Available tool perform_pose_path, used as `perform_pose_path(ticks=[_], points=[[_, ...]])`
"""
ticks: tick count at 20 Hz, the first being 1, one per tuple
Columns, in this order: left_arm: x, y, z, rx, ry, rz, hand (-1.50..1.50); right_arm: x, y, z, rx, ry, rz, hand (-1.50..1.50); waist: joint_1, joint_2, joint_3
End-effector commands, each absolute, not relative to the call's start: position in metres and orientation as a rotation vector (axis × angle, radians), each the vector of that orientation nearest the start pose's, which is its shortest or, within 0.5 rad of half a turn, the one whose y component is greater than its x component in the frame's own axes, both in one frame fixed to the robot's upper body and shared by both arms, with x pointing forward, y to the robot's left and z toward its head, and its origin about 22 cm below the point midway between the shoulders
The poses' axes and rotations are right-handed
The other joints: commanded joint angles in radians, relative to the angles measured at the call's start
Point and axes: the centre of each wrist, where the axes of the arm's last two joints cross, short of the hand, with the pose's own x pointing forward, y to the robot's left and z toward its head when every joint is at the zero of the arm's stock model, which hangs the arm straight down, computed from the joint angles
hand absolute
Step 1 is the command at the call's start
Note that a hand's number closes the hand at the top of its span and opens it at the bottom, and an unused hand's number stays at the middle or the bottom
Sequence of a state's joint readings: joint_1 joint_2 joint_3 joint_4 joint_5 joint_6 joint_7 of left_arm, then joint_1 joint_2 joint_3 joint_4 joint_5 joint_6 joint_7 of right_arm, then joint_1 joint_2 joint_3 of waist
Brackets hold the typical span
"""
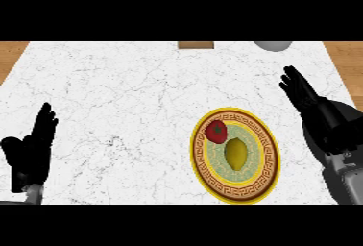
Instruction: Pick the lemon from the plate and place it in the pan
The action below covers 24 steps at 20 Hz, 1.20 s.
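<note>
Lemon (236, 153) lying on patterned plate (271, 154), beside red tomato (216, 131). Right hand (312, 103) hovering open right of plate, holding nothing. Left hand (32, 146) resting open at left. Step: pre-grasp. Next: right hand descending over lemon, avoiding tomato. Pan not showing.

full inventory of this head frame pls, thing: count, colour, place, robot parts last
counter: 1, white marble with grey veins, fills most of the view
plate: 1, yellow rim with a brown patterned band, right of centre on the counter
lemon: 1, yellow, middle of the plate
red fruit: 1, red with a green top, on the plate's upper left, beside the lemon
brown object: 1, brown, cut off at the counter's far edge, cannot identify
grey object: 1, light grey, rounded, cut off at the far edge
left hand: 1, black, open, lower left
right hand: 1, black, open, right of the plate
</note>
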State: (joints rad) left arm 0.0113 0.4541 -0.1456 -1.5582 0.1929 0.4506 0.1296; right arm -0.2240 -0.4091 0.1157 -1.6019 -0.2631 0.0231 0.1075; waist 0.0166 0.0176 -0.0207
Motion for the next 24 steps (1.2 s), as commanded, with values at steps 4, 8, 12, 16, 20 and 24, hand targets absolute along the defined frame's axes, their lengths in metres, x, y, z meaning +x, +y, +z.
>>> perform_pose_path(ticks=[4, 8, 12, 16, 20, 24], points=[[0.262, 0.282, 0.055, 0.271, -1.531, 0.049, 0.00, 0.308, -0.259, 0.100, 0.191, -1.854, 0.222, 1.50, -0.008, -0.015, 0.022], [0.271, 0.278, 0.058, 0.149, -1.521, 0.065, 0.00, 0.279, -0.286, 0.076, -0.228, -1.759, 0.311, 1.50, -0.049, -0.019, 0.019], [0.266, 0.285, 0.059, 0.136, -1.525, 0.066, 0.00, 0.223, -0.308, 0.060, -0.340, -1.870, 0.453, -1.50, -0.054, -0.025, 0.021], [0.279, 0.266, 0.066, 0.107, -1.517, 0.070, 0.00, 0.208, -0.348, 0.077, -0.529, -1.790, 0.522, -1.50, -0.042, -0.019, 0.020], [0.261, 0.275, 0.055, 0.109, -1.512, 0.058, 0.00, 0.185, -0.334, 0.089, -0.521, -1.791, 0.723, -1.50, -0.028, -0.021, 0.020], [0.278, 0.266, 0.065, 0.112, -1.525, 0.040, 0.00, 0.214, -0.321, 0.119, -0.556, -1.743, 0.810, -1.50, -0.016, -0.018, 0.020]])
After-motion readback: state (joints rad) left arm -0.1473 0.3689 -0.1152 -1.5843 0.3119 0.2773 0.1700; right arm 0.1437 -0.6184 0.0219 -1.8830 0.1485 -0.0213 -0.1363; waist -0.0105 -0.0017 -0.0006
